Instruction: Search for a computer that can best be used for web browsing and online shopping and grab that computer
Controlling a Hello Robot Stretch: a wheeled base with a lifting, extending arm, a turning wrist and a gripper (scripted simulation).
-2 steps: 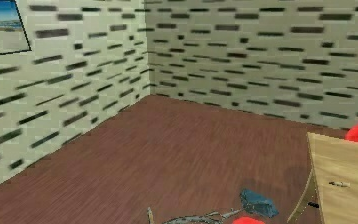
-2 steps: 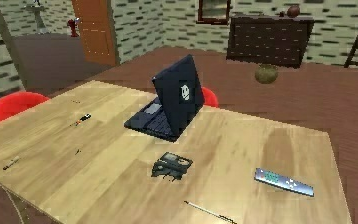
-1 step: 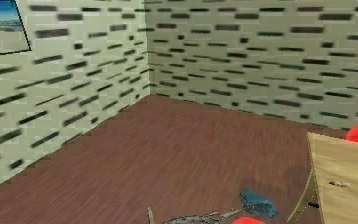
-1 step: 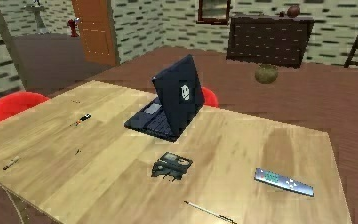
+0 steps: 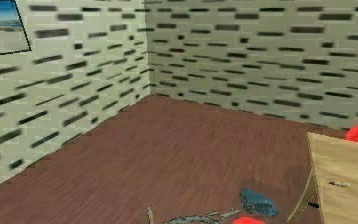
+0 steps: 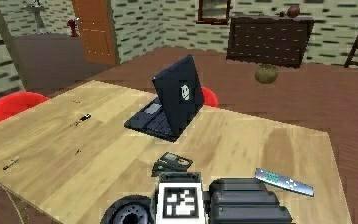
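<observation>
Your pincer (image 6: 135,212) sits at the bottom edge of the arm side view, a dark body just right of the white marker square (image 6: 182,202). Its far end lies against the wooden table (image 6: 77,145), so you cannot tell whether it holds anything or how its fingers stand. Just beyond the marker a small dark thing (image 6: 173,162) lies on the tabletop. To the right of that is a flat grey-blue bar (image 6: 284,182).

The laptop (image 6: 173,100) you are after stands farther out on the same table, near its far edge. It is dark, with its lid up. A red chair (image 6: 208,97) shows just behind it, and another red chair (image 6: 15,105) is at the table's left end. Beyond the table you have a dark dresser (image 6: 270,40) against the wall, a round tan pot (image 6: 267,73) on the floor before it and a wooden door (image 6: 95,30).

In the forward view the table's corner is at the right edge, with brown floor (image 5: 157,150) and patterned walls (image 5: 247,55) ahead.
</observation>
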